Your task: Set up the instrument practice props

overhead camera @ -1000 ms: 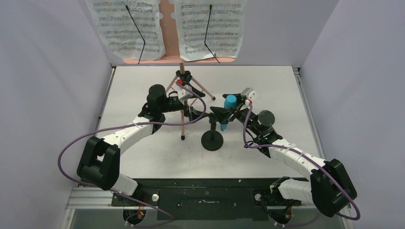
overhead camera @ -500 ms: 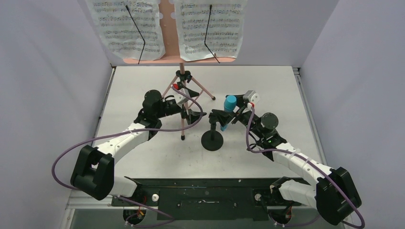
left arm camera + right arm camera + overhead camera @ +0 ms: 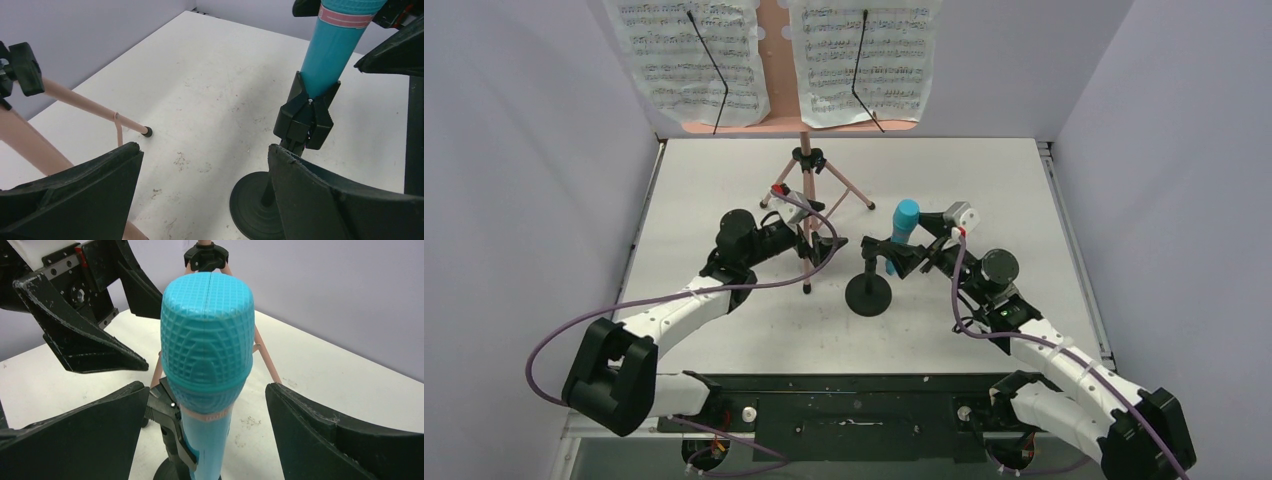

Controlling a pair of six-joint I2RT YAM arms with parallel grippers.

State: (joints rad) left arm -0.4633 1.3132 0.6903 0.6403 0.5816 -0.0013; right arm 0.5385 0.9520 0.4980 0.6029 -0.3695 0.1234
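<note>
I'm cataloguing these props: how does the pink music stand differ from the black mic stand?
The music stand is pink, the mic stand black. The music stand has splayed tripod legs, the mic stand a round base. The music stand carries sheet-music pages, the mic stand a teal microphone. Both stand upright.

We see the microphone [image 3: 207, 340] as teal plastic: its head carries a moulded grid, while the barrel is smooth with a faint sheen. The mic stand [image 3: 305, 117] looks like matt black plastic. The music stand [image 3: 85, 102] has smooth, satin pink tube legs. The pages [image 3: 694, 55] are matt white paper. The table [image 3: 210, 60] is matt white, scuffed and speckled. On the left gripper [image 3: 202, 150], the fingers [image 3: 85, 195] are dull black plastic, chalky-edged.
</note>
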